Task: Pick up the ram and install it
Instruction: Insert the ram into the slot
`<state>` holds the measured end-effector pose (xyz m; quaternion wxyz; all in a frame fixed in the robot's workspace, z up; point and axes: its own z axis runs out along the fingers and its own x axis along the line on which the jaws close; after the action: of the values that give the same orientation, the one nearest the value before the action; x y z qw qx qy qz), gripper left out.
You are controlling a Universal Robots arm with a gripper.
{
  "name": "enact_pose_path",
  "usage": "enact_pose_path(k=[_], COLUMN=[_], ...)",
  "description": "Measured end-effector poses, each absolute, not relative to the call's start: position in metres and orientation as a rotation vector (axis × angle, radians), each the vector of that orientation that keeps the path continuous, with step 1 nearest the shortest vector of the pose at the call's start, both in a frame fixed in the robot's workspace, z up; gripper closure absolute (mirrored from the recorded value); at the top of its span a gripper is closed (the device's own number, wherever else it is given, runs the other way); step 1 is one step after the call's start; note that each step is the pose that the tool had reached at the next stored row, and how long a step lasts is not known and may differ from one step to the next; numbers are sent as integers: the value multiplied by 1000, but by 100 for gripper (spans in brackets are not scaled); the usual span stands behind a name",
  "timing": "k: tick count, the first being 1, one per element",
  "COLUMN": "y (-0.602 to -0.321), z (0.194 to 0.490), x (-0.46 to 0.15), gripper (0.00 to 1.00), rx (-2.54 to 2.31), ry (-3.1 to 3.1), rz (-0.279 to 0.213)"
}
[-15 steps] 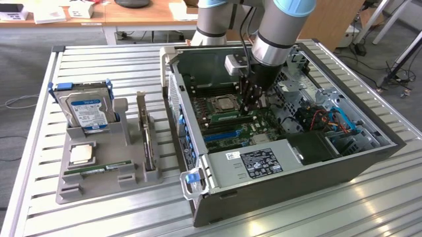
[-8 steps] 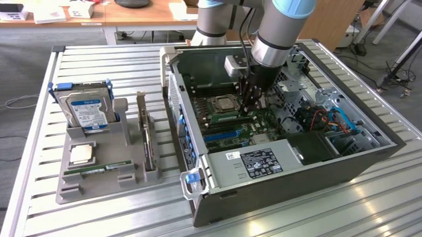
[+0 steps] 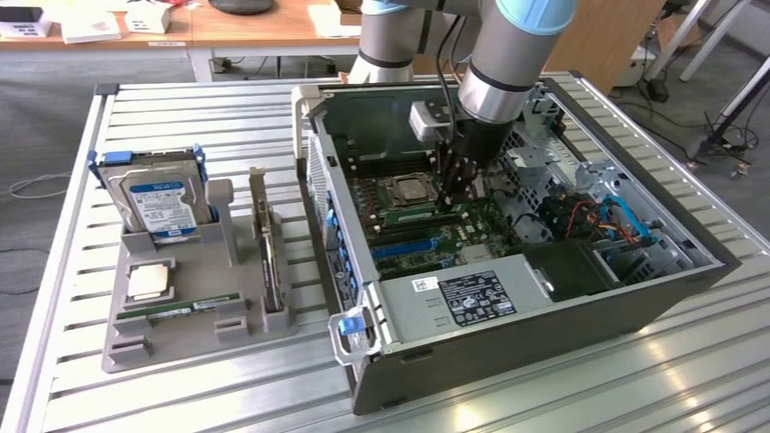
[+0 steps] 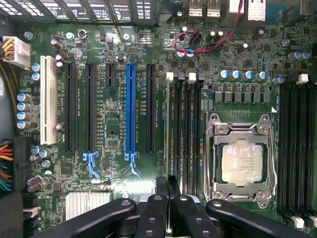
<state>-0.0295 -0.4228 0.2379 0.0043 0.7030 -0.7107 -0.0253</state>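
A ram (image 3: 183,309), a long green stick, lies flat in the grey holder tray (image 3: 180,350) at the exterior view's left. My gripper (image 3: 455,200) is far from it, lowered inside the open computer case (image 3: 529,356) over the motherboard. In the wrist view the gripper (image 4: 167,192) is shut, its dark fingertips pressed together right at one end of the black memory slots (image 4: 184,134) beside the processor socket (image 4: 241,162). Whether a thin stick sits between or under the fingertips is hidden.
The tray also carries a hard drive (image 3: 157,200) standing upright, a square silver processor chip (image 3: 150,281) and an upright card (image 3: 260,236). Inside the case, the power supply (image 3: 475,293), cables (image 3: 601,221) and case walls stand close around the arm.
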Motion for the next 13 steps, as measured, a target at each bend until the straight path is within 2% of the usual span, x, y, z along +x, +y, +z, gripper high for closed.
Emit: enact_pose_path(k=[13], y=[-421], z=[237], x=[-30], gripper=[88], rx=[2203], ry=[-2226], rz=[-79])
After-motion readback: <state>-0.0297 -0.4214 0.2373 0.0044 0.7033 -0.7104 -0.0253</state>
